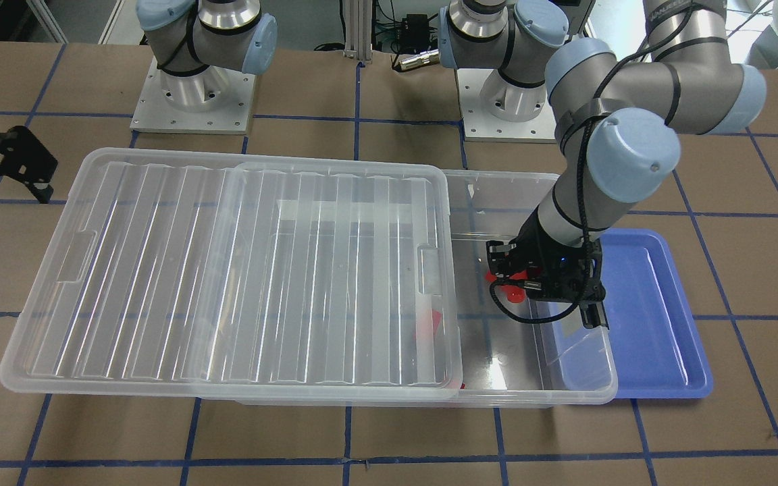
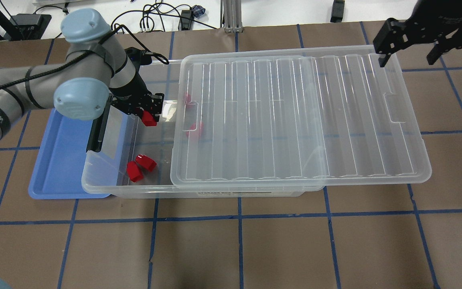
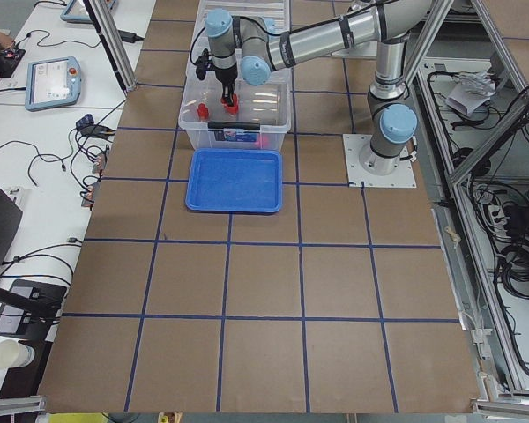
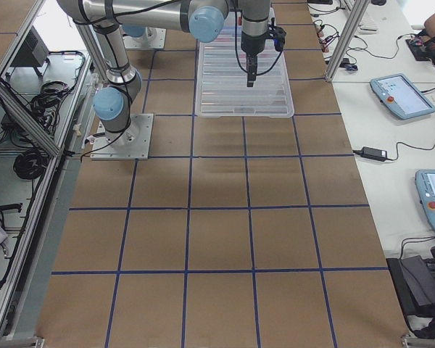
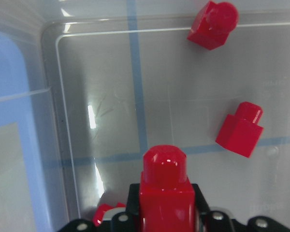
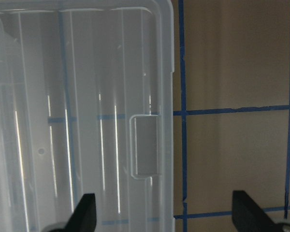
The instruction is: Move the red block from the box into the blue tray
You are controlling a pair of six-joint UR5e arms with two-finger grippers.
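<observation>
My left gripper (image 2: 148,115) is shut on a red block (image 2: 149,118), held upright inside the open end of the clear box (image 2: 106,188). The wrist view shows this red block (image 5: 166,191) between the fingers, above the box floor. Two more red blocks (image 2: 134,171) (image 2: 146,162) lie on the floor nearby, and they also show in the wrist view (image 5: 213,26) (image 5: 240,129). The blue tray (image 2: 56,164) lies beside the box's short end and holds nothing. My right gripper (image 6: 166,212) is open and empty above the lid's far edge.
The ribbed lid (image 2: 295,116) is slid sideways and covers most of the box, overhanging its right end. More red blocks (image 2: 196,129) show dimly under it. A black latch bar (image 2: 96,132) hangs on the short side next to the tray.
</observation>
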